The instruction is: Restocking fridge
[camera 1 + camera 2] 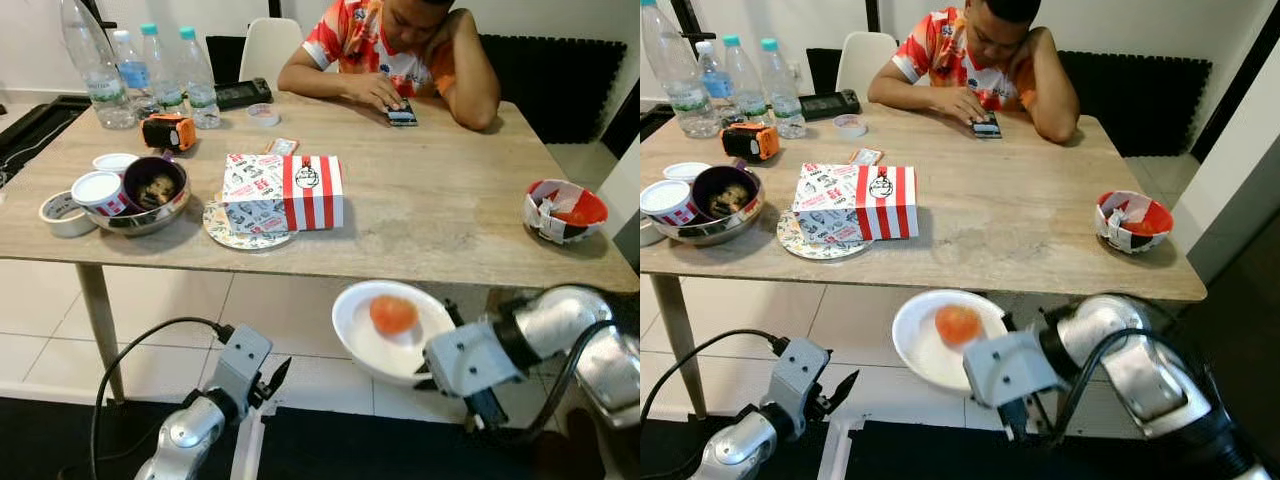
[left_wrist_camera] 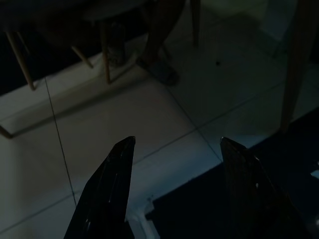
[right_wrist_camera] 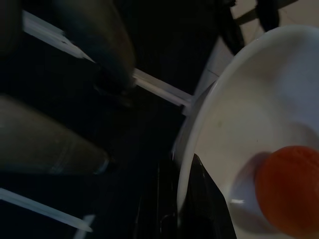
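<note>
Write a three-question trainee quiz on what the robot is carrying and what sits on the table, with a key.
1. True or false: the right gripper is shut on the rim of the white plate.
2. What lies on the plate?
A. an orange-red round fruit
B. a sandwich
C. a spoon
3. Fill in: the left gripper hangs over the tiled floor with its fingers ____.

Key
1. True; the plate is held below the wooden table edge.
2. A
3. open, holding nothing.
</note>
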Tool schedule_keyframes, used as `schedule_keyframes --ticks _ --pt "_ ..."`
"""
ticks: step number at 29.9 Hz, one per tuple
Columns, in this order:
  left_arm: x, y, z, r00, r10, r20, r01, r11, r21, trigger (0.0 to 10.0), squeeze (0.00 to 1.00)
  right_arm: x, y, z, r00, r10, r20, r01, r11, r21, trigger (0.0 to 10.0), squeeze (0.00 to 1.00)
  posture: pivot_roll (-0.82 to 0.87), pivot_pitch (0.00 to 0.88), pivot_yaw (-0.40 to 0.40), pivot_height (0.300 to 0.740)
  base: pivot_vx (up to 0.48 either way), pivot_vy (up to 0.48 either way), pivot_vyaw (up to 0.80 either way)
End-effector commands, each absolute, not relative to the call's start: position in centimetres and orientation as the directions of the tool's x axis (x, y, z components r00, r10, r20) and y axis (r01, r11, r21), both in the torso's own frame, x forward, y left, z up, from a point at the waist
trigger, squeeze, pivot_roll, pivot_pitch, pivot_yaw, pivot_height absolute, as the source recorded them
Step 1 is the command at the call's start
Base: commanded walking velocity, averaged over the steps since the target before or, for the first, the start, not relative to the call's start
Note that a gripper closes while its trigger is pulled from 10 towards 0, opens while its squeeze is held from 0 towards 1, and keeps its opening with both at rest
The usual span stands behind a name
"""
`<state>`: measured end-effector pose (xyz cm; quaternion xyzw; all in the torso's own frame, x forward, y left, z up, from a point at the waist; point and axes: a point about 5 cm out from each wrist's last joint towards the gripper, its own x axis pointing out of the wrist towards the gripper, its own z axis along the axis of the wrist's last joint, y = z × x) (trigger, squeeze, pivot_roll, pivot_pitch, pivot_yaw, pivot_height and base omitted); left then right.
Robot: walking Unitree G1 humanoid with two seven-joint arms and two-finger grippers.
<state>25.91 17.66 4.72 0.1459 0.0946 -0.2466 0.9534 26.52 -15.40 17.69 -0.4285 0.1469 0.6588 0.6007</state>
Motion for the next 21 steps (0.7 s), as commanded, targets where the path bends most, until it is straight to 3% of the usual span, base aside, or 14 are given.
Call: schedule_keyframes --ticks 1,9,15,19,21 --pt "25.4 17.6 3.9 0.854 -0.440 -0.279 0.504 0.833 0.228 10.0 0.00 26.1 -15.3 17.0 0.094 0.655 -0.750 -0.914 -0.241 -0.326 0.0 0.00 -0.08 0.095 -0.043 0.740 0.000 0.000 0.00" --pt "25.4 17.1 3.2 0.847 -0.443 -0.293 0.511 0.831 0.220 10.0 0.00 27.2 -17.3 11.4 0.220 0.574 -0.789 -0.948 -0.066 -0.312 0.0 0.00 -0.08 0.095 -0.043 0.740 0.000 0.000 0.00" --pt "25.6 17.1 2.9 0.853 -0.426 -0.303 0.494 0.845 0.204 10.0 0.00 27.3 -18.3 7.6 0.288 0.482 -0.828 -0.944 -0.004 -0.331 0.0 0.00 -0.07 0.088 -0.031 0.740 0.000 0.000 0.00" --pt "25.7 17.0 1.9 0.862 -0.383 -0.331 0.458 0.869 0.187 10.0 0.00 27.3 -19.5 4.3 0.362 0.396 -0.844 -0.931 0.105 -0.350 0.0 0.00 -0.07 0.084 -0.021 0.740 0.000 0.000 0.00" --pt "25.9 17.0 1.4 0.867 -0.351 -0.353 0.425 0.891 0.159 10.0 0.00 26.8 -20.0 2.4 0.383 0.362 -0.850 -0.922 0.208 -0.327 0.0 0.00 -0.07 0.084 -0.016 0.740 0.000 0.000 0.00"
